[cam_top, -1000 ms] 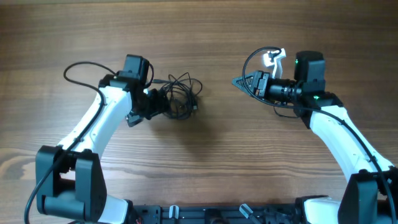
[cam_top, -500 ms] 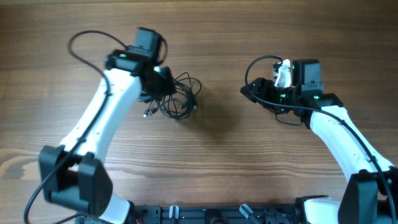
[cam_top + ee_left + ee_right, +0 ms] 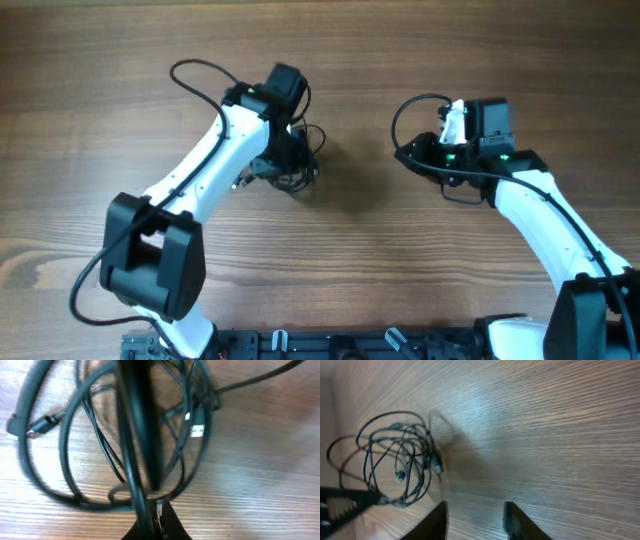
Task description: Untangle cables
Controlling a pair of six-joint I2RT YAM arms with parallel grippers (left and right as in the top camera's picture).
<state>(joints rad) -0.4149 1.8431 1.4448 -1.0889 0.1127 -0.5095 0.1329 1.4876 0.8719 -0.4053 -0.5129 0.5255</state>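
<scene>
**Entry — cable tangle, work in hand**

Item: cables [image 3: 305, 178], a loose nest of thin black loops on the wooden table [image 3: 120, 60], left of its middle and a little toward the far edge.

Left gripper [image 3: 285, 160]: we find it down on the nest. In its own wrist view the fingers meet in a dark wedge [image 3: 152, 520], and a blurred black strand rises from it. We judge the fingers clenched on one cable, probably so that it can be drawn free of the loops.

Right gripper [image 3: 405, 152]: well apart from the nest, toward the right edge and facing it. Its fingers are spread with only bare wood between them [image 3: 477, 520], so it grasps nothing. We take it to be waiting to pin or catch a loop.

Not determinable: the left wrist covers most of the tangle from above. The close view is smeared, and only one pale connector plug [image 3: 196, 431] reads clearly. We can settle neither the number of cords nor how they cross.
</scene>
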